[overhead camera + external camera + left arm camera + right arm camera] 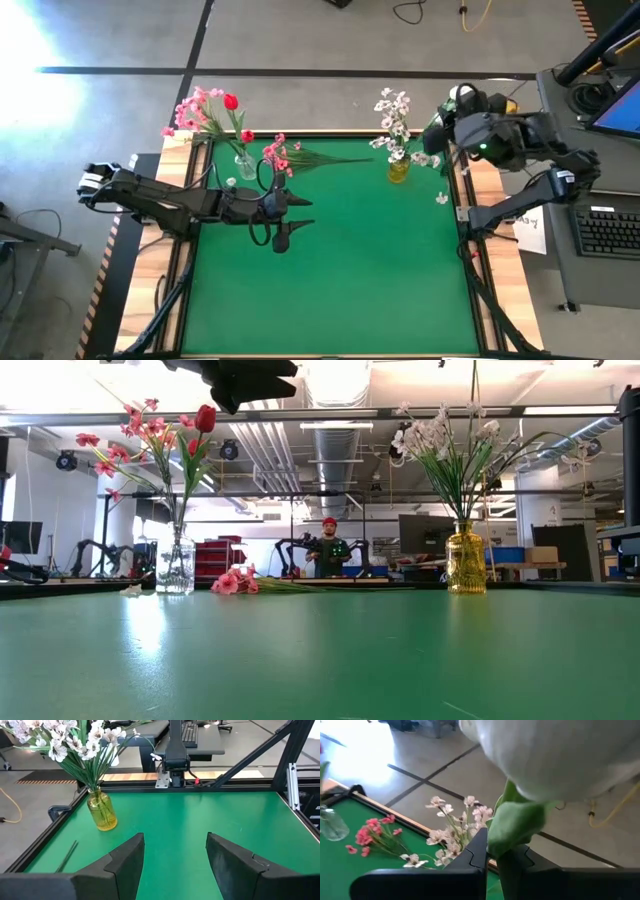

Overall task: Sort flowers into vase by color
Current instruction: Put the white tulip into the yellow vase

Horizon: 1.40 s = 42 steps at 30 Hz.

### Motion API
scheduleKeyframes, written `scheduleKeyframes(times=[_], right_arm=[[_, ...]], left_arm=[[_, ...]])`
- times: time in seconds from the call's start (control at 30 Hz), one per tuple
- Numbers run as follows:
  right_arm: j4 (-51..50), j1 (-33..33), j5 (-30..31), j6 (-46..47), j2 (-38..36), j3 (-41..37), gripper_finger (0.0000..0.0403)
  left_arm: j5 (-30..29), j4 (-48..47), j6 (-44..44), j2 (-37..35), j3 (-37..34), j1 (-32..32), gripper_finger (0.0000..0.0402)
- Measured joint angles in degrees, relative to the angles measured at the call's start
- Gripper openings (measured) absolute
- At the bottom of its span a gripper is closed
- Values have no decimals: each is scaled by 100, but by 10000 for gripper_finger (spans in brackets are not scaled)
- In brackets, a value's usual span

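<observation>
Left gripper (pixel 175 862) jaws spread, empty; right gripper (pixel 495 855) jaws pinch a white tulip (pixel 545 760).

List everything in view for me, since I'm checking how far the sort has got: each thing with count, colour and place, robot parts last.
clear glass vase: one, far left of the mat, holding pink sprays and red buds
yellow glass vase: one, far right of the mat, holding white blossom sprays
pink blossom spray: one, pink on a green stem, lying on the mat beside the clear vase
white tulip bud: one, white with a green stem, in the right gripper
small white blossom: one, lying by the mat's left edge
green mat: one, covering the table
person: one, red cap, in the room behind
left gripper: open, above the mat's left half
right gripper: shut on the tulip stem, near the yellow vase
</observation>
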Motion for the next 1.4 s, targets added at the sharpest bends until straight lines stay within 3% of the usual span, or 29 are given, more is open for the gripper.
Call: scheduleKeyframes(times=[0.33, 0.9, 1.4], right_arm=[[208, -718, -598, 161, -9, -491, 18], [1136, -2210, -2256, -675, 44, -691, 18], [1685, -2692, -2751, -995, 39, -1534, 18]], left_arm=[[2, -31, 38, -2, 0, 0, 200], [4, -136, 38, -4, 0, 0, 200], [-142, -322, 40, -4, 0, 0, 200]])
